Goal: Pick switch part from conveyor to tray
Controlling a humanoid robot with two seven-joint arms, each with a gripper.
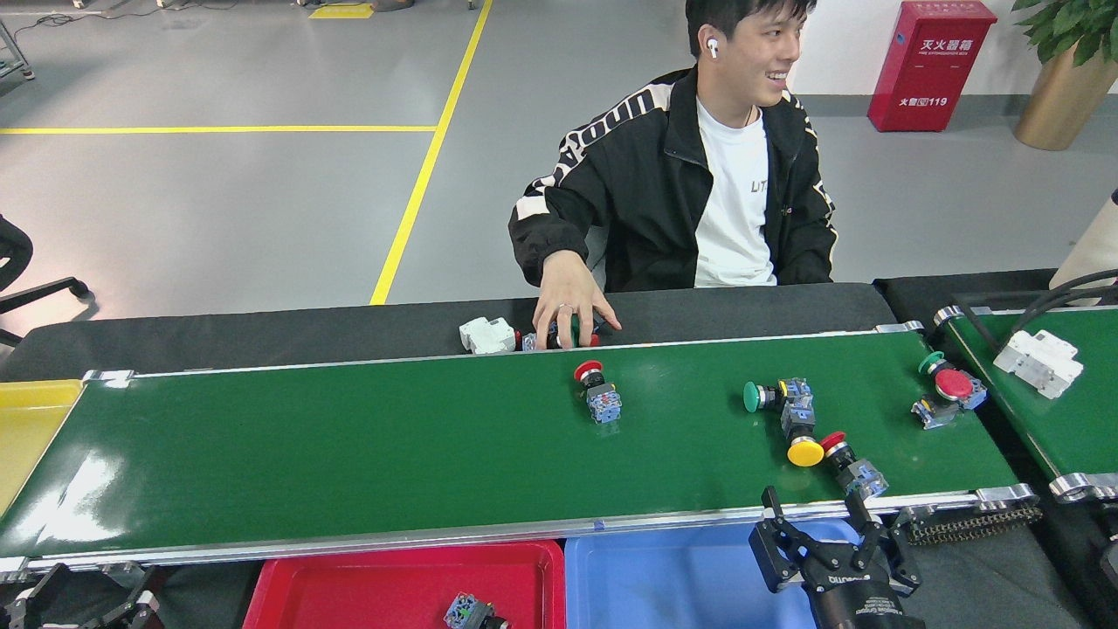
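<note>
The conveyor (349, 454) is a wide, glossy dark-green belt with silver rails across the middle. A red-capped switch part (596, 393) lies at its centre. Right of it a green-capped part (764, 396), a yellow-capped part (803, 452) and a small red-capped part (852, 467) are clustered. Another red-and-green part (948, 393) lies at the belt's right end. My right gripper (817, 515) is open at the near rail, just below the small red-capped part and over the blue tray (655, 585). Dark parts of my left gripper (83, 603) show at the bottom-left edge, mostly cut off.
A red tray (349, 590) holding one switch part (472, 611) sits left of the blue one. A yellow tray (26, 428) is at the belt's left end. A person's hand (568, 301) rests on parts beyond the belt, beside a white part (487, 335). A smaller belt (1066, 428) stands right.
</note>
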